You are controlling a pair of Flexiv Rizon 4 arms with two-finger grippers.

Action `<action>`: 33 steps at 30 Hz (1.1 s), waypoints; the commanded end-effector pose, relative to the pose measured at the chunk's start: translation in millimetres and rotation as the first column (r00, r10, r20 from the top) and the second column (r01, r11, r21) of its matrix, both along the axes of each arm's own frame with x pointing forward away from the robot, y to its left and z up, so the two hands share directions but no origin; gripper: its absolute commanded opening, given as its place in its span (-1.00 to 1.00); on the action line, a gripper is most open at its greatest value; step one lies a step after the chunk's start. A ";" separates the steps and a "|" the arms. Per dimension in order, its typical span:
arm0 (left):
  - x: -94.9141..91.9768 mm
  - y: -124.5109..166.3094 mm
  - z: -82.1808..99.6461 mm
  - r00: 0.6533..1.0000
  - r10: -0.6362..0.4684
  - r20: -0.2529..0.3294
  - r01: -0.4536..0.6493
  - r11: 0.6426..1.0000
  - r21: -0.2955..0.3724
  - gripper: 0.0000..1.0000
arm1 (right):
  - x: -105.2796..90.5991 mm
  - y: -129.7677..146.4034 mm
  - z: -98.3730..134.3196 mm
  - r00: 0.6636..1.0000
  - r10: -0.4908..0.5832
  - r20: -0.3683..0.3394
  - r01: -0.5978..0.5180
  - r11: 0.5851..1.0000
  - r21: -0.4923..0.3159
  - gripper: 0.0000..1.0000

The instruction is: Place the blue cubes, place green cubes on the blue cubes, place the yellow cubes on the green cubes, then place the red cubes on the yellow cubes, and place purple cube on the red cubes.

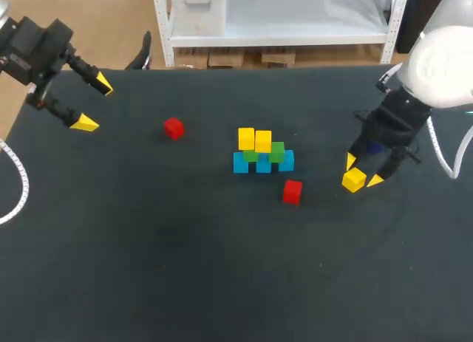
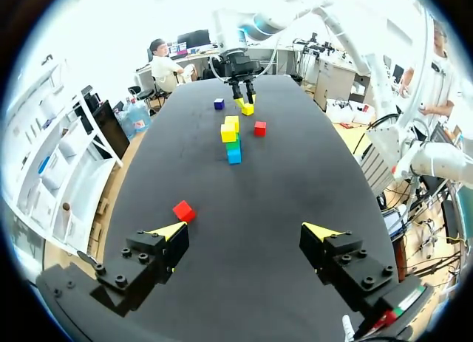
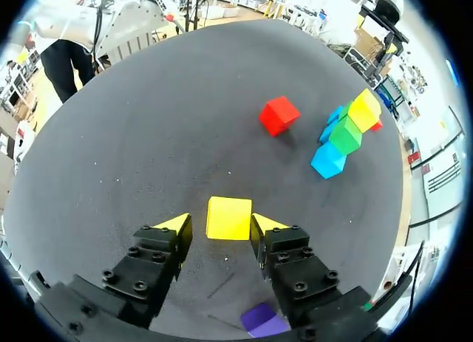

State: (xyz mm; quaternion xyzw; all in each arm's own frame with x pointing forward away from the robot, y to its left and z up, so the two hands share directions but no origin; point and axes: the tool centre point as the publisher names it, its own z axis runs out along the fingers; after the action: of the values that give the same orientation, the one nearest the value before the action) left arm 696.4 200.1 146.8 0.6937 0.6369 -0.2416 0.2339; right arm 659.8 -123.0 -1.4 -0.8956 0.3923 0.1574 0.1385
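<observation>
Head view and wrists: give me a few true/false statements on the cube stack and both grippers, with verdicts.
1. A loose yellow cube lies on the table between the right gripper's open fingers. True.
2. Two yellow cubes sit on top of the stack. True.
3. A red cube tops the stack. False: both red cubes lie on the table, apart from it.
4. The left gripper holds a red cube. False: it is open and empty.
5. The purple cube lies on the table under the right gripper. True.
</observation>
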 end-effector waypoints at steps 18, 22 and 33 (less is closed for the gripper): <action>1.5 0.3 -0.2 1.000 -0.003 0.000 0.003 1.000 0.001 1.00 | 26.7 9.4 37.7 0.907 -0.421 -0.017 0.421 0.901 0.110 -1.00; 1.5 0.3 -0.2 1.000 -0.003 0.000 0.003 1.000 0.001 1.00 | 34.1 18.5 45.0 0.842 -0.537 -0.045 0.539 0.835 0.115 -1.00; 1.5 0.3 -0.2 1.000 -0.003 0.000 0.003 1.000 0.001 1.00 | 50.0 51.7 51.2 0.759 -0.649 0.055 0.647 0.761 0.051 -1.00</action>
State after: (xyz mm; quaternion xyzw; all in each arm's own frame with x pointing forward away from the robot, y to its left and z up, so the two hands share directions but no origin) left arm 696.5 200.0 146.9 0.6938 0.6369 -0.2416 0.2338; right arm 713.3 -87.5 48.1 -0.7126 0.6554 0.1153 0.2222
